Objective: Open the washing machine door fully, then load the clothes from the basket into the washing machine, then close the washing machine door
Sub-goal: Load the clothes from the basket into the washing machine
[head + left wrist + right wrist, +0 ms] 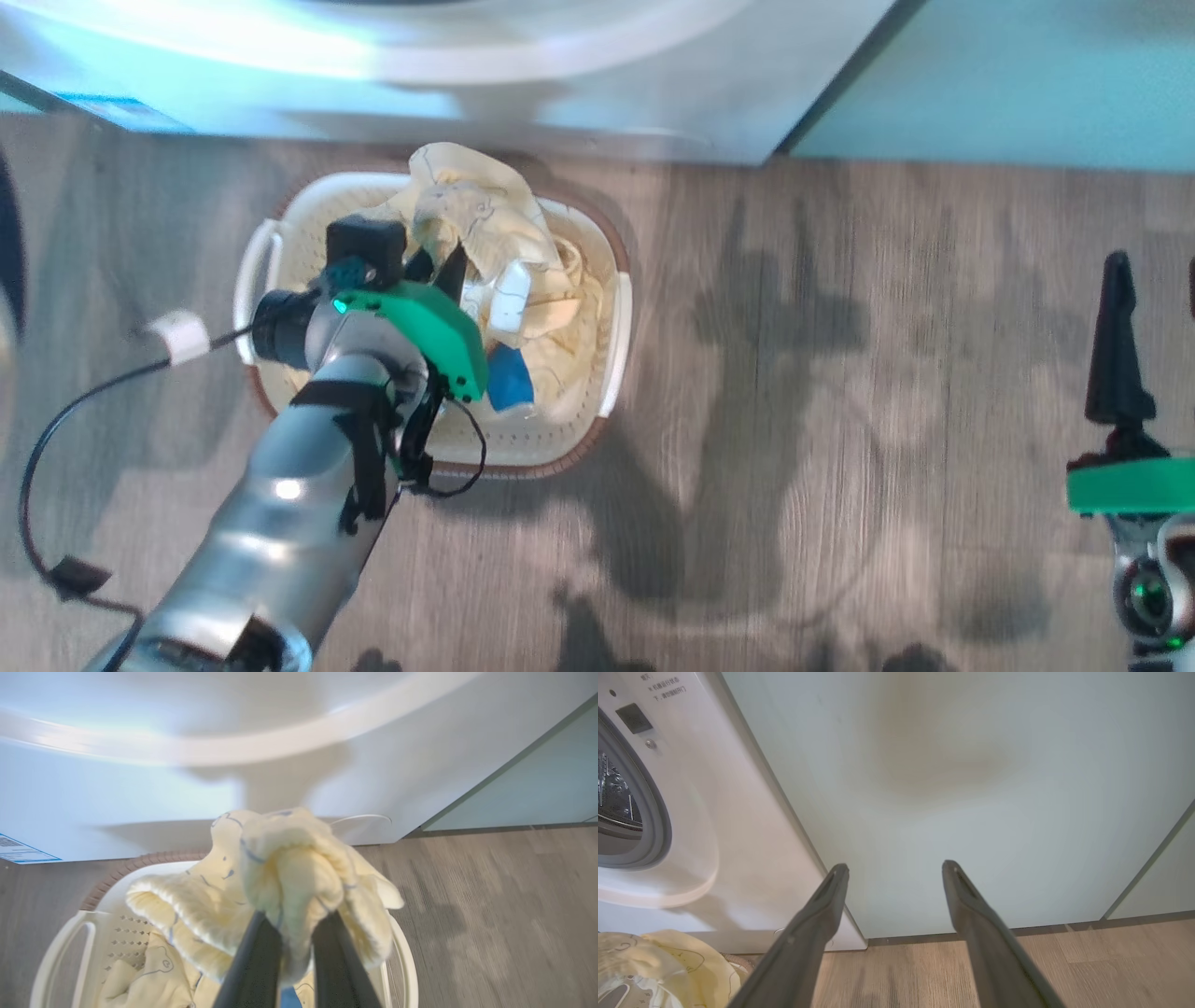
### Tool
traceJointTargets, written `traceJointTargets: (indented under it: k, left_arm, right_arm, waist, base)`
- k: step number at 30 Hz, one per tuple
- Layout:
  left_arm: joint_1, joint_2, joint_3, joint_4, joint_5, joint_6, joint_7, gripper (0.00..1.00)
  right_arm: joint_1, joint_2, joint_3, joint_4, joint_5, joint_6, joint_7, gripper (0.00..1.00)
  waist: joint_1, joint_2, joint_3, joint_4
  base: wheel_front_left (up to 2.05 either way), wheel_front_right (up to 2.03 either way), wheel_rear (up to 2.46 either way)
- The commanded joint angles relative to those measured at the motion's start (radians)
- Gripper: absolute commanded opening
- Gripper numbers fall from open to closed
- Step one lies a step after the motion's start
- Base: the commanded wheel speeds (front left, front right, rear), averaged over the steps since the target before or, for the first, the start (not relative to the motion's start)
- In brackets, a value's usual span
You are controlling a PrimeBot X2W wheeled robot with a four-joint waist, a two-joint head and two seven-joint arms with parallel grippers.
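The clothes (pixel 289 872) are pale yellow with thin blue lines and a bear outline, and one part is solid blue. The basket (pixel 551 439) is cream with a brown rim and white handles. The washer (pixel 560 93) is white, the cabinet (pixel 1027 84) pale green, the floor (pixel 840 373) grey woodgrain.
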Motion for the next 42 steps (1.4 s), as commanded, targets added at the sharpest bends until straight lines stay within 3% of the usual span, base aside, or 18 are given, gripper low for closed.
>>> traceJointTargets:
  k: [1, 21, 32, 42]
  left_arm:
    - [0.019, 0.039, 0.040, -0.045, 0.009, 0.006, -0.011, 0.00]
    - [0.412, 0.175, 0.185, -0.549, 0.043, 0.090, -0.004, 0.00]
    - [0.567, 0.235, 0.222, -0.744, 0.033, 0.161, 0.074, 0.00]
    - [0.641, 0.257, 0.238, -0.828, 0.023, 0.195, 0.113, 0.00]
  right_arm:
    - [0.027, -0.021, 0.012, -0.026, -0.006, 0.004, 0.003, 1.00]
    - [0.200, -0.020, -0.007, -0.056, -0.027, 0.004, 0.090, 1.00]
    - [0.274, -0.001, -0.008, -0.101, -0.052, 0.004, 0.124, 1.00]
    - [0.326, 0.021, -0.010, -0.140, -0.071, 0.004, 0.145, 1.00]
  waist:
    - [0.0001, -0.0001, -0.052, 0.023]
    - [0.0001, -0.0001, -0.383, 0.075]
    - [0.0001, -0.0001, -0.473, 0.076]
    - [0.0001, -0.0001, -0.513, 0.065]
  base:
    - [0.00, 0.00, 0.00]
    - [0.00, 0.00, 0.00]
    - [0.00, 0.00, 0.00]
    - [0.00, 0.00, 0.00]
